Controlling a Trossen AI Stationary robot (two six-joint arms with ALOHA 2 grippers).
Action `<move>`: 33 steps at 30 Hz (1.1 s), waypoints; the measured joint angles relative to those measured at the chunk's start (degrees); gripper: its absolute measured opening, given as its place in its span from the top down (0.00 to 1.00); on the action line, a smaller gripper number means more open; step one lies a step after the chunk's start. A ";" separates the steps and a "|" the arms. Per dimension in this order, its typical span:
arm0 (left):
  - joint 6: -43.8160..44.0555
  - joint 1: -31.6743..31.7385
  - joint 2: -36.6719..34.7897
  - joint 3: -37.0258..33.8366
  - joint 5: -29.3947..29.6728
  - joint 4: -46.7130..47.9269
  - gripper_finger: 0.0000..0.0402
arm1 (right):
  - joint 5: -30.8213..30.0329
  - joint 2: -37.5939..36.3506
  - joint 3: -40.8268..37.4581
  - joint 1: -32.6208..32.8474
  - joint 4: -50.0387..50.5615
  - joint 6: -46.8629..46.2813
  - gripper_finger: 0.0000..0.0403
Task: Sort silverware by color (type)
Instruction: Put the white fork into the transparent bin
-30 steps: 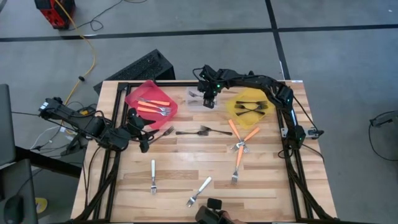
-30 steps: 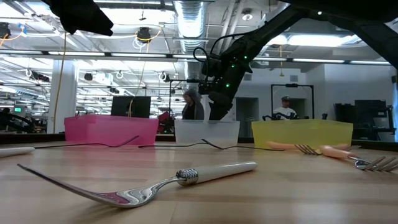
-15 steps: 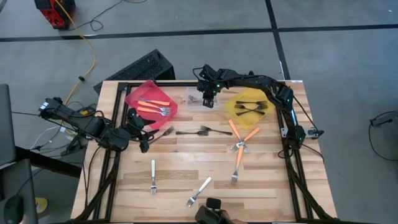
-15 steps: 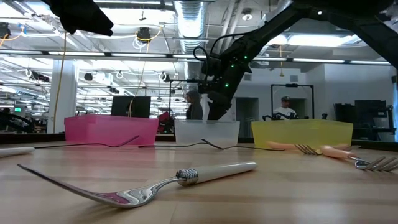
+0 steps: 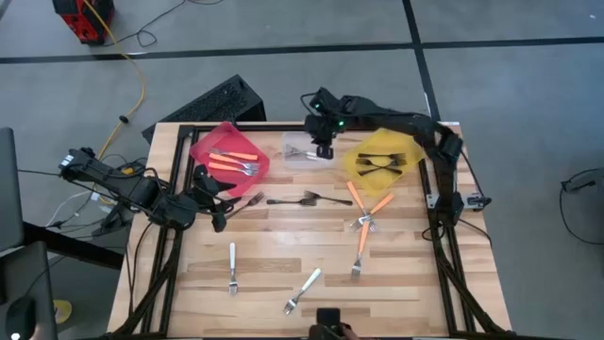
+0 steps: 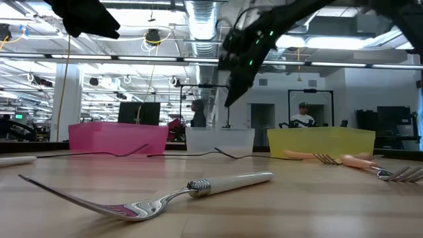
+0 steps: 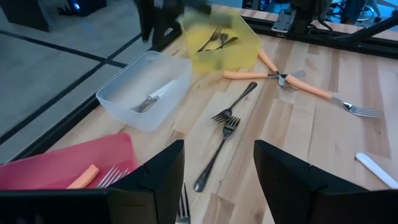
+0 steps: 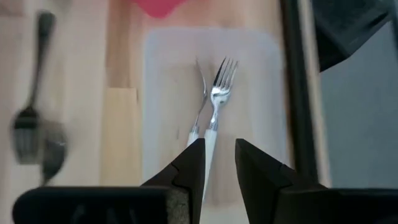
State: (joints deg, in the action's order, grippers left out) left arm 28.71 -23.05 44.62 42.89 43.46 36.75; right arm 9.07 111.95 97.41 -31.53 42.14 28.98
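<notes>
My right gripper [image 5: 323,146] hangs open and empty above the clear bin [image 5: 294,157] at the table's far edge. Two white-handled silver forks [image 8: 212,115] lie flat on the bin's floor. The red bin [image 5: 226,144] holds orange-handled forks [image 5: 232,161] and the yellow bin [image 5: 354,168] holds dark forks [image 5: 379,161]. On the table lie two dark forks [image 5: 302,199], three orange-handled forks [image 5: 364,215] and two white forks [image 5: 232,266]. My left gripper [image 5: 219,204] waits open at the table's left, above another fork [image 5: 251,200].
The three bins stand in a row along the far edge, red, clear, yellow. A white fork [image 6: 198,188] lies close to the near edge. Bare wood shows at the near left and right of the table. People stand in the room beyond the table [image 6: 303,119].
My right gripper has risen out of the clear bin and now hangs well above its rim, a little nearer the far edge, with its wrist rolled slightly. The forks in the bin have stayed where they were.
</notes>
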 joint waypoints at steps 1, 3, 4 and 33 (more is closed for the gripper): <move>0.04 0.02 0.02 0.00 -0.12 -0.02 0.55 | 0.01 -1.53 0.01 0.00 1.09 -0.01 0.72; 0.04 0.02 0.01 0.00 -0.54 -0.04 0.55 | 0.01 -4.67 0.02 0.02 4.32 -0.01 0.72; -0.13 0.02 0.01 0.00 -1.07 -0.04 0.55 | 0.01 -6.00 0.02 0.22 5.77 -0.01 0.72; -12.39 -7.53 27.39 -0.02 -38.23 -1.95 0.55 | 11.97 -22.32 -0.74 25.99 30.77 -8.61 0.72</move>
State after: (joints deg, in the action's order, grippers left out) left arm 16.32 -30.58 72.01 42.87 5.23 34.80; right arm 21.04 89.62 96.67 -5.54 72.91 20.37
